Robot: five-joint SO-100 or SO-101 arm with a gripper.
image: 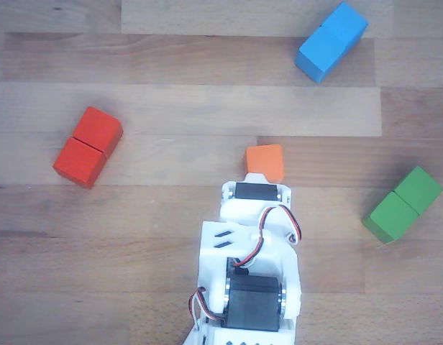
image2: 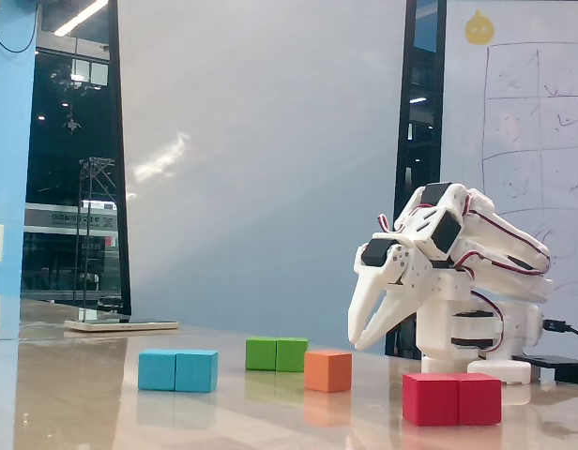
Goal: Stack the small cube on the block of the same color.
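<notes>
orange small cube (image: 265,162), red block (image: 87,146), blue block (image: 331,41), green block (image: 403,203)

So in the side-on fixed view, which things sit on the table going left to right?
Blue block → green block → small orange cube → gripper, hanging above the table → red block.

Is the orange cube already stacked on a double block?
No. In the fixed view the orange cube sits on the table, apart from the red double block.
</notes>
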